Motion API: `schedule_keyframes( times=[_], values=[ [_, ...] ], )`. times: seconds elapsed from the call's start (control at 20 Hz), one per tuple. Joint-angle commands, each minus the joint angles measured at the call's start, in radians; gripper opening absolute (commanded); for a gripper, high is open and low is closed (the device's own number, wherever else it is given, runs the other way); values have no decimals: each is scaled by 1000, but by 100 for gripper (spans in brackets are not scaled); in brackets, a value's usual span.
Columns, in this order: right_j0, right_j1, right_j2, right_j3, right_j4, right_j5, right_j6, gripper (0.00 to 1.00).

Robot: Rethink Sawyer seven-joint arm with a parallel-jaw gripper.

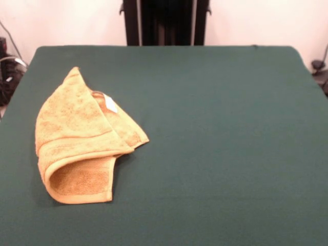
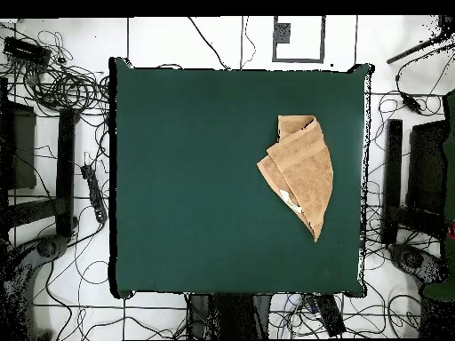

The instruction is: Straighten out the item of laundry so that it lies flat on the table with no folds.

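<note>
The item of laundry [image 1: 77, 136] is a mustard-yellow terry towel lying folded over itself on the left part of the dark green table [image 1: 215, 133] in the front view. Its top layer forms a pointed flap towards the far side, and a rolled fold opens at the near end. A small white tag [image 1: 110, 103] shows near the middle fold. In the overhead view the towel [image 2: 302, 169] lies towards the right side of the table [image 2: 195, 178], narrowing to a point at its lower end. No gripper shows in the front view.
Black stands and tangled cables [image 2: 53, 89] lie on the floor around the table in the overhead view. The robot's dark pedestal [image 1: 165, 21] stands behind the far edge in the front view. Dark equipment [image 1: 7, 72] sits beside the table's left edge.
</note>
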State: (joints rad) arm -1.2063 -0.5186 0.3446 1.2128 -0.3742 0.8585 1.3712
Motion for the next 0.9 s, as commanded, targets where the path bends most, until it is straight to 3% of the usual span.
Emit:
schedule_keyframes(
  times=[0.05, 0.5, 0.9],
  values=[
    [120, 39, 90, 25, 33, 93, -59, 100],
    [238, -37, -20, 127, 95, -2, 247, 100],
    [358, -51, -123, 161, 151, -103, 425, 100]
  ],
)
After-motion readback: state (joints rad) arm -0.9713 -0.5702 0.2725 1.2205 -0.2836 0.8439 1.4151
